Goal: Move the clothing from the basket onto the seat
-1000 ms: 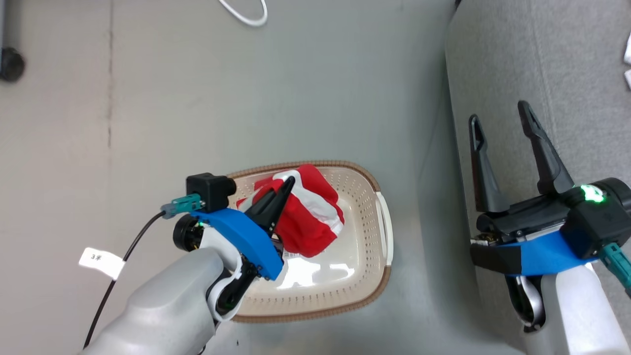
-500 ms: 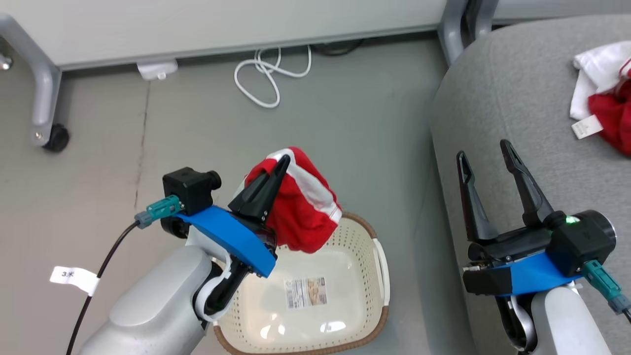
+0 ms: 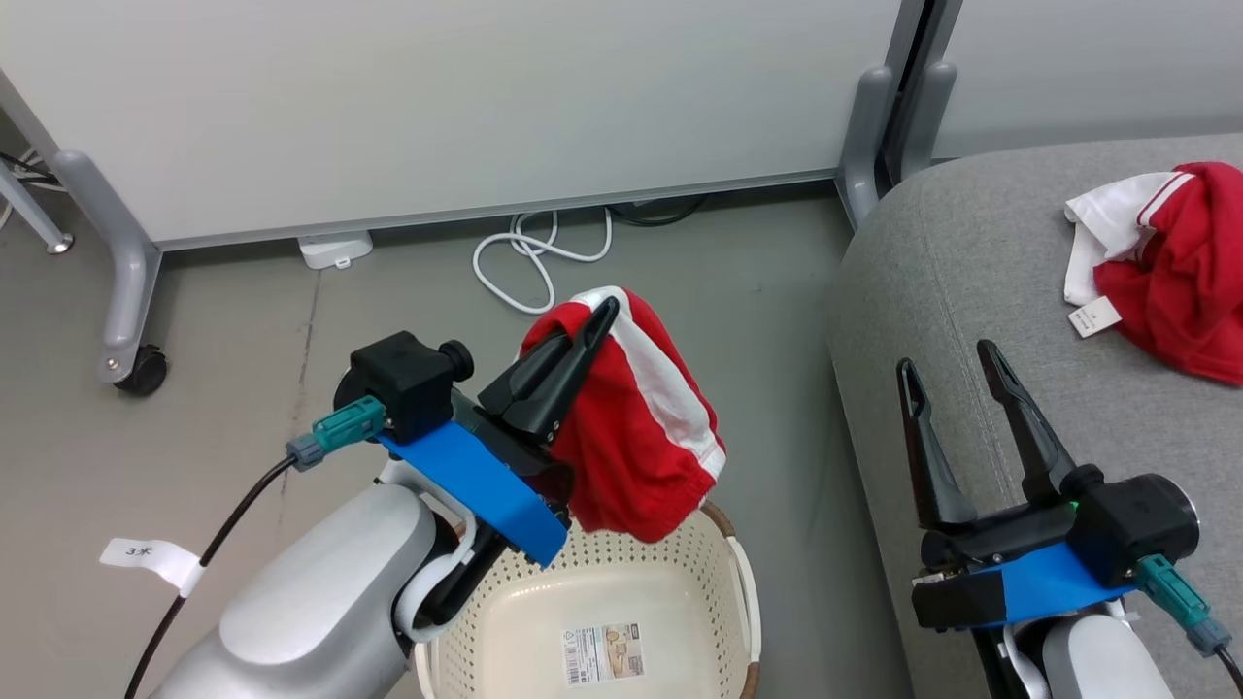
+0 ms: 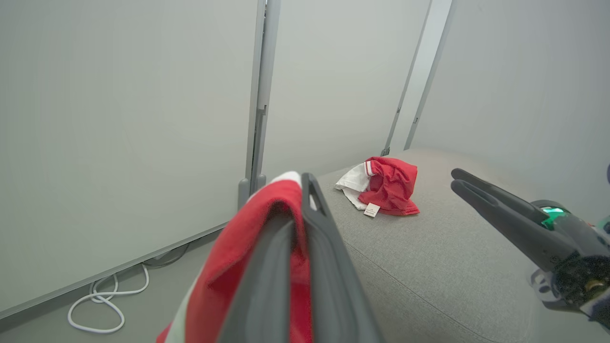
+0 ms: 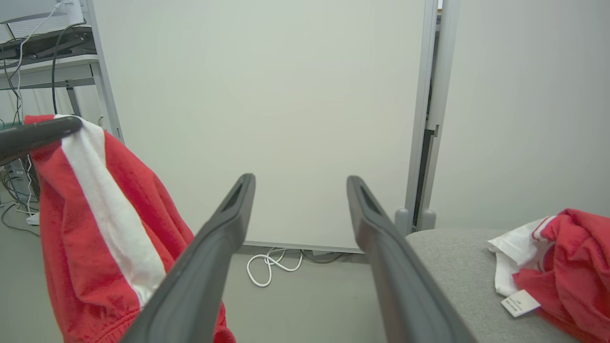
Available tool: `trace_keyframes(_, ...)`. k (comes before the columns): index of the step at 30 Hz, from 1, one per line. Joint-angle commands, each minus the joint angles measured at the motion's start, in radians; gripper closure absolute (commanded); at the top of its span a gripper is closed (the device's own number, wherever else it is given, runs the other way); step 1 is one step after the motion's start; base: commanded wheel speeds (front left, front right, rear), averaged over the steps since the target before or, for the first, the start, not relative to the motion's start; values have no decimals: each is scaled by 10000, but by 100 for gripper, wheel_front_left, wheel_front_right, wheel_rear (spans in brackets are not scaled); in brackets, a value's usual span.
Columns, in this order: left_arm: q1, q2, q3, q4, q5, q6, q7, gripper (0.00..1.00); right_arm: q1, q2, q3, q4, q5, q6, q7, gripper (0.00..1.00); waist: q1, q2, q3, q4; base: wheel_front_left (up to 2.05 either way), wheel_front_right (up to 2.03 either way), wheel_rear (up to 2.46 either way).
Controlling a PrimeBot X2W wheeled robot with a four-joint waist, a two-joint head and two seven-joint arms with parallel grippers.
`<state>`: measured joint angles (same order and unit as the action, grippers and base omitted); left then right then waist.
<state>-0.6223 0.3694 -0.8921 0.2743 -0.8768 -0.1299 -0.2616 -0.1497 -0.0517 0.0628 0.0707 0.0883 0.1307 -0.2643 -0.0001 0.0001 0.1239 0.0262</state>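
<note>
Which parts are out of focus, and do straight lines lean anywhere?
Left wrist view: the left gripper and the held red garment look soft, the other garment on the seat sharp; the partition posts lean, wide-angle distortion. Right wrist view: the right gripper blurs toward its base. Head view: sharp, evenly lit.

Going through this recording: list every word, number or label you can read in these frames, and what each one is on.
"3米": on the white paper flag wrapped around the black cable.
Printed sticker on the floor of the basket: too small to read.
Sewn tag on the red garment lying on the seat: too small to read.
</note>
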Motion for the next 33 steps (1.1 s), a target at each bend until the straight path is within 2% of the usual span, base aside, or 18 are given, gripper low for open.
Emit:
trace_keyframes(1,-249,61,-128,-123,146,-8,-47,100,202,13,32,16,44,1,2,0,1,-1,-173,-57,0,0,0)
trace_keyframes(12,-1112,-22,-1021,-447,836,-8,-49,100,551,14,214,61,365,1,0,0,1,-1,-753,-105,0,0,0)
trace_keyframes(22,-1924,-236,-1876,-328,853,-8,-49,100,743,14,453,-14,511,1,0,0,1,-1,-1081,-91,0,0,0)
trace_keyframes(33,-2183,-386,-2184,-218,765,-8,-48,100,535,-131,1435,-501,590,1,2,0,1,-1,-1107,-66,0,0,0)
